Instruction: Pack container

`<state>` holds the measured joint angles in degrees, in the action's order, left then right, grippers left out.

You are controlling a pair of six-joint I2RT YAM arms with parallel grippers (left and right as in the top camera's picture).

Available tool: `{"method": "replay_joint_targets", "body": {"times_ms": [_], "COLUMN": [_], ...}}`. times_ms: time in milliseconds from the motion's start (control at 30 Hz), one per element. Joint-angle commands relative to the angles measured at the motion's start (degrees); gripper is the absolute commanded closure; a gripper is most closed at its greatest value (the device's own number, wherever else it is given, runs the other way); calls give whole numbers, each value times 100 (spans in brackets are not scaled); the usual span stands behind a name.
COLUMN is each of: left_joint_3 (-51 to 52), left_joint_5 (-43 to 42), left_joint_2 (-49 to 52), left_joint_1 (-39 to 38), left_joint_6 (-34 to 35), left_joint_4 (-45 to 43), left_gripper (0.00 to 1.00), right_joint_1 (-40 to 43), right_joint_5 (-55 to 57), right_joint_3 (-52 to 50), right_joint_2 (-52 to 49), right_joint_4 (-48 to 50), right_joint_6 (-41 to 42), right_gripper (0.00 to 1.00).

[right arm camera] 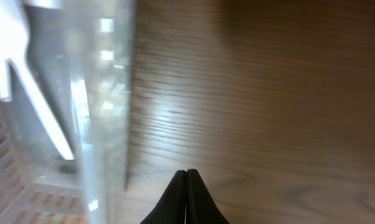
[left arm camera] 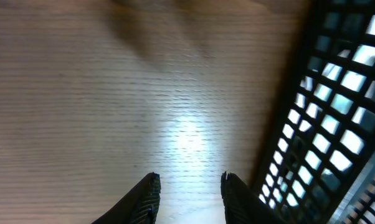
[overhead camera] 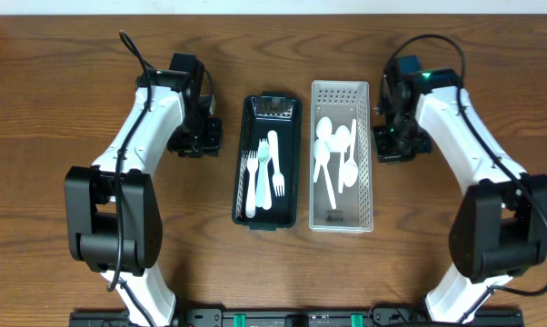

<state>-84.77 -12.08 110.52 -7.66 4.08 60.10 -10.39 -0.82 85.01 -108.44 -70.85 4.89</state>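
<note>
Though both arms flank the containers, neither holds anything: at centre left the left gripper [left arm camera: 189, 186] hangs released beside the black tray [overhead camera: 240, 182] of forks [overhead camera: 263, 168]; right of it, spoons [overhead camera: 333, 150] lie in the white basket [overhead camera: 371, 154], and the right gripper [right arm camera: 187, 180] is clenched empty. Packing looks finished, I reckon, so next calls only for pulling clear

2 baskets block the table's middle: the black basket [overhead camera: 290, 182] and the white basket [overhead camera: 340, 98], with a narrow strip of wood between them. The table [overhead camera: 55, 73] lies open toward the left, right and far edges. The left arm [overhead camera: 137, 136] and the right arm [overhead camera: 464, 136] each cross their own side.
</note>
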Motion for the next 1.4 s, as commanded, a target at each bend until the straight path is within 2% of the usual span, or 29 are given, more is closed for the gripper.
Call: {"method": "replay_joint_targets", "body": {"times_ms": [0, 533, 867, 967, 1067, 1233, 1367], "left_joint_3": [28, 28, 28, 26, -46, -332, -413], "left_joint_5": [-439, -546, -514, -271, 133, 424, 422], "left_joint_2": [68, 68, 68, 63, 28, -76, -262], "left_joint_1": [-55, -868, -872, -798, -601, -138, 291], "left_joint_6": [-11, -35, -48, -98, -101, -210, -256], "left_joint_4": [79, -11, -17, -59, -61, -109, -317], "left_gripper": [65, 65, 65, 65, 64, 51, 33], "right_joint_1": [-170, -275, -275, -258, -223, -57, 149], "right_joint_5": [-420, -721, -710, -553, 63, 1281, 1436], "right_joint_3": [-7, -7, -7, -7, 4, 175, 319], "right_joint_2": [-155, -173, -173, -173, -170, -160, -9], "right_joint_4": [57, 149, 149, 179, 302, 562, 966], "right_joint_6": [-240, -415, -540, -511, -280, 151, 243], "right_gripper": [97, 96, 95, 95, 94, 94, 93]}}
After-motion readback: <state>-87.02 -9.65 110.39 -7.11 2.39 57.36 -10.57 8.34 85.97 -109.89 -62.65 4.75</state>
